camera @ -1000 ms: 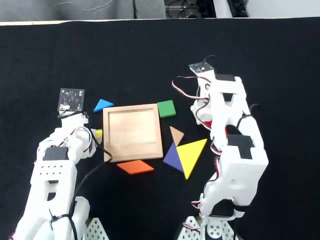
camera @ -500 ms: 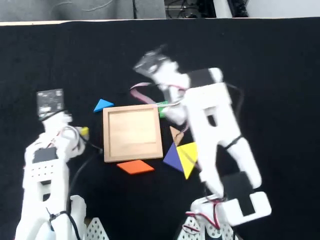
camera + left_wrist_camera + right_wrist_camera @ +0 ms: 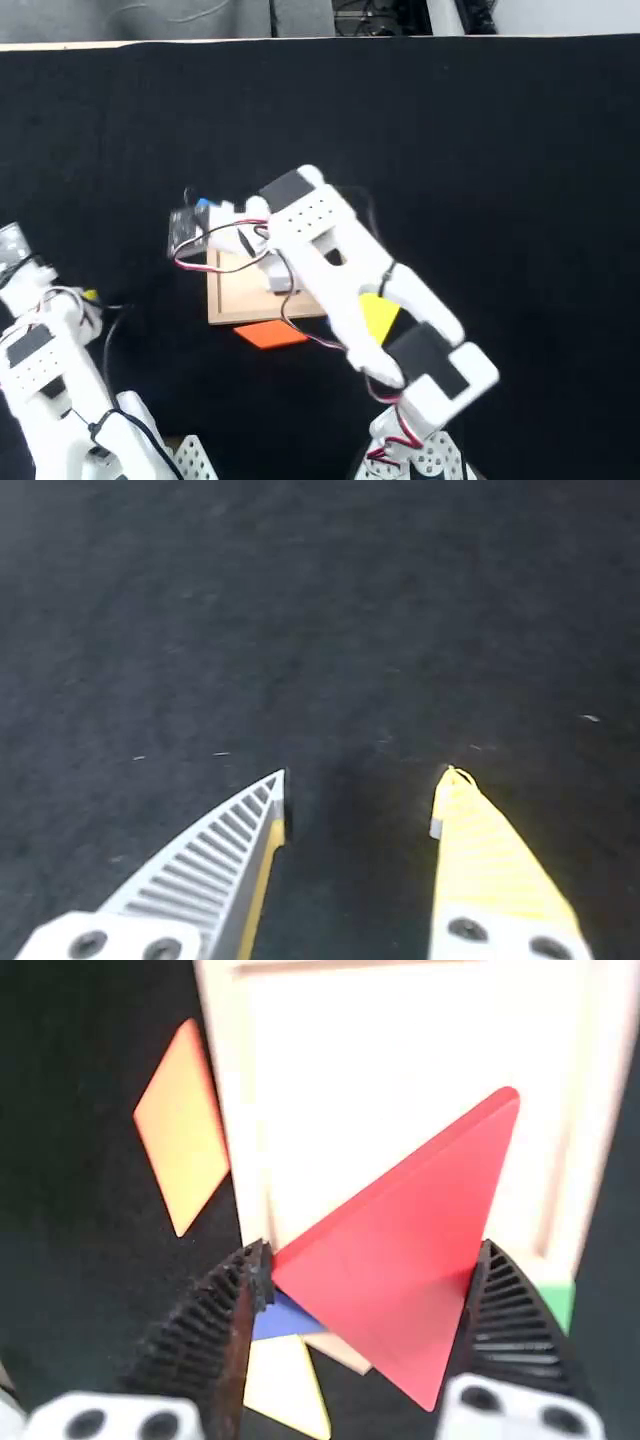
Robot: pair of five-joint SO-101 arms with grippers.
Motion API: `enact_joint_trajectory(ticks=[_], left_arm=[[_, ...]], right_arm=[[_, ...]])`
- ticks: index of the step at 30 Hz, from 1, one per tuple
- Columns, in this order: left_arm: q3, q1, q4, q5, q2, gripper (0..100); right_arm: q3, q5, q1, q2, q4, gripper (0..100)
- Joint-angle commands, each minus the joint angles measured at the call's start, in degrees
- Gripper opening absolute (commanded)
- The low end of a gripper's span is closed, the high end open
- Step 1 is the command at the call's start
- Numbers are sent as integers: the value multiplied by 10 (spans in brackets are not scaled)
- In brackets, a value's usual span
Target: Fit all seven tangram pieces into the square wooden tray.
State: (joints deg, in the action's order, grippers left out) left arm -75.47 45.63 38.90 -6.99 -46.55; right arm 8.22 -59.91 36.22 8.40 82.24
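Observation:
My right gripper (image 3: 365, 1250) is shut on a large red triangle (image 3: 400, 1260), holding it tilted above the square wooden tray (image 3: 225, 1110), whose floor looks bare. In the high view the right arm (image 3: 330, 260) stretches across the tray (image 3: 240, 302) from the right. The orange parallelogram (image 3: 180, 1125) lies on the cloth beside the tray's near edge (image 3: 270, 334). Bits of the blue (image 3: 285, 1318), yellow (image 3: 290, 1380), tan (image 3: 340, 1355) and green (image 3: 555, 1300) pieces show past the tray. My left gripper (image 3: 360, 785) hangs open over bare black cloth, far left of the tray (image 3: 88, 296).
The yellow triangle (image 3: 378, 312) peeks out from under the right arm. A light blue triangle (image 3: 205, 204) lies by the tray's far left corner. Black cloth covers the table, with wide free room at the back and right.
The right arm has swung left from the table's right side to over the tray. The left arm has drawn back leftward, away from the tray.

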Motion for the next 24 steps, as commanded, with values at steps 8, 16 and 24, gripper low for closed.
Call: enact_joint_trajectory(ticks=[8,16,24], left_arm=[[0,20,-9,-5,-11,242],[0,13,-9,-4,-11,242],[0,-1,-9,-6,-11,242]], right_arm=[[-35,-173,37,28,-9,265],[-34,-155,81,32,-20,266],[-34,-151,65,31,-21,266]])
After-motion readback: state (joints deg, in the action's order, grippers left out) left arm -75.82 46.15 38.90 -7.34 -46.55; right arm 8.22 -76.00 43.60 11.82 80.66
